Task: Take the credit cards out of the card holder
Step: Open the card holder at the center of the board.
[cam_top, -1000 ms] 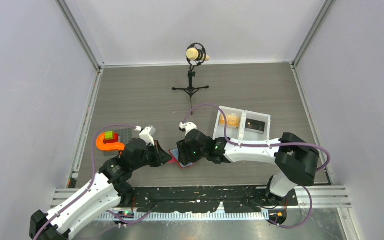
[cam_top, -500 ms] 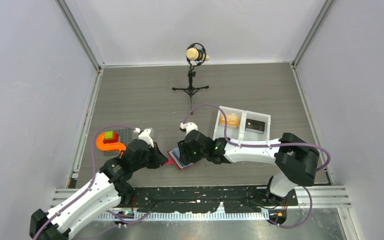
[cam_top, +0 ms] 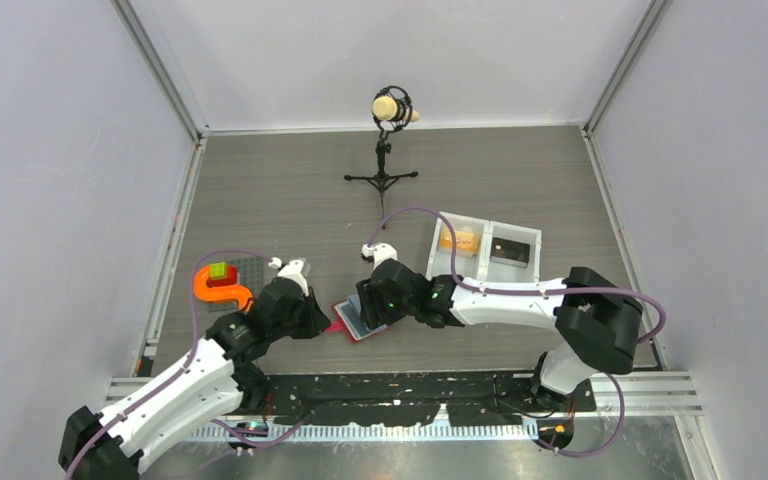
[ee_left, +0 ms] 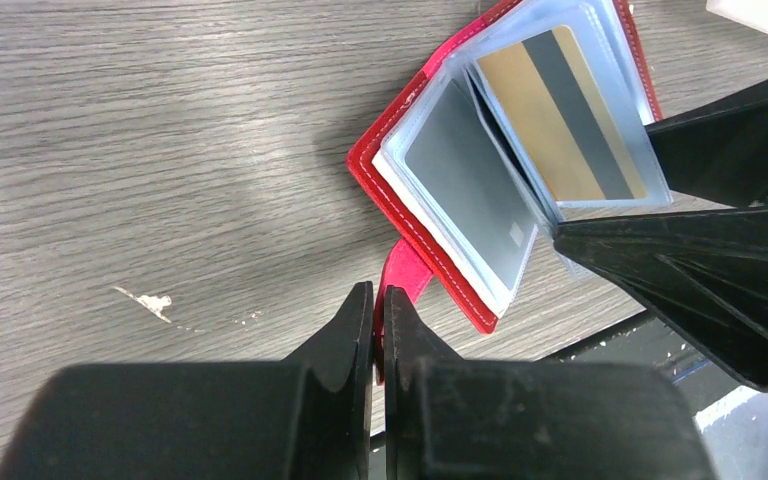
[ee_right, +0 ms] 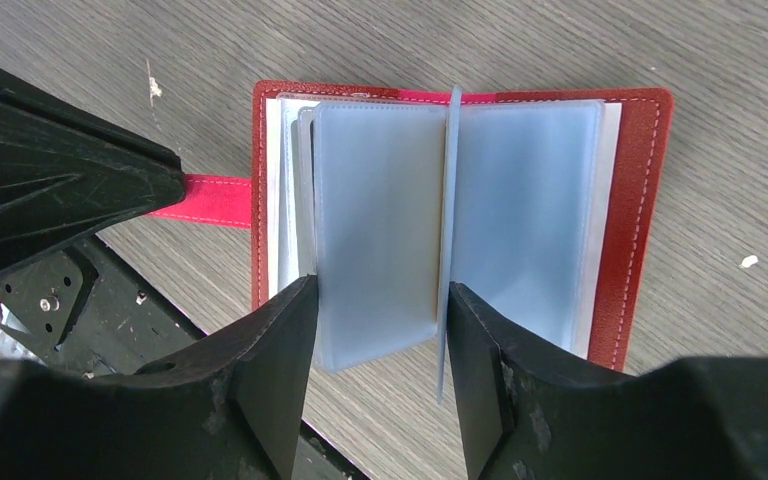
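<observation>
The red card holder (cam_top: 352, 322) lies open on the table between the two arms. My left gripper (ee_left: 378, 300) is shut on its red strap (ee_left: 406, 272) at the holder's left edge. My right gripper (ee_right: 380, 300) is open, its fingers standing either side of several pale blue-grey sleeves (ee_right: 375, 215) at the holder's near edge, one sleeve upright by the right finger. In the left wrist view a dark grey card (ee_left: 465, 190) and a gold card with a dark stripe (ee_left: 560, 115) sit inside sleeves. The red cover (ee_right: 642, 200) lies flat.
A white two-compartment tray (cam_top: 484, 262) stands right of the holder, behind the right arm. An orange hook-shaped piece (cam_top: 216, 290) with a green block and a grey plate (cam_top: 249, 268) lie at the left. A microphone stand (cam_top: 383, 152) stands at the back. The table's front edge is close.
The left gripper has come down and slightly to the left with the strap. The holder is still under the right gripper, and its pale sleeves still show.
</observation>
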Tool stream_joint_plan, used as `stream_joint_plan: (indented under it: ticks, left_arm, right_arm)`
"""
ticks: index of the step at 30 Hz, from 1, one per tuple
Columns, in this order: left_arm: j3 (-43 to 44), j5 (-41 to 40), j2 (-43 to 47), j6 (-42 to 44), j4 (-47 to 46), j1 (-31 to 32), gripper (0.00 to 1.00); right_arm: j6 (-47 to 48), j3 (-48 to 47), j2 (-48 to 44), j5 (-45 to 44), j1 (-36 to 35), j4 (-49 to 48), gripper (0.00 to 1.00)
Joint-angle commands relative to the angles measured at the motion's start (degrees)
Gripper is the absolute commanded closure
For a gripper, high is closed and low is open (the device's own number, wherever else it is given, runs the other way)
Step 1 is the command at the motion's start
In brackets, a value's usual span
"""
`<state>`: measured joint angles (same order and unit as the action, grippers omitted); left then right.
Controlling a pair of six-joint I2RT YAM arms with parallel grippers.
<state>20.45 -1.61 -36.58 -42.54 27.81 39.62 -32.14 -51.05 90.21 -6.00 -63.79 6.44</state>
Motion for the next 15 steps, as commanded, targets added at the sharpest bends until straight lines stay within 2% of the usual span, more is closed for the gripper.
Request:
stream_joint_plan:
  ticks: [1, 15]
  left_arm:
    - [2.4, -1.9, -0.8, 1.3, -0.7, -0.2, 1.00]
    - [2.4, -2.1, -2.8, 1.5, -1.8, -0.2, 1.00]
  right_arm:
    - [0.3, -1.3, -3.4, -1.2, -0.1, 0.7, 0.44]
    - [-0.2, -0.8, -4.3, -1.5, -0.1, -0.1, 0.44]
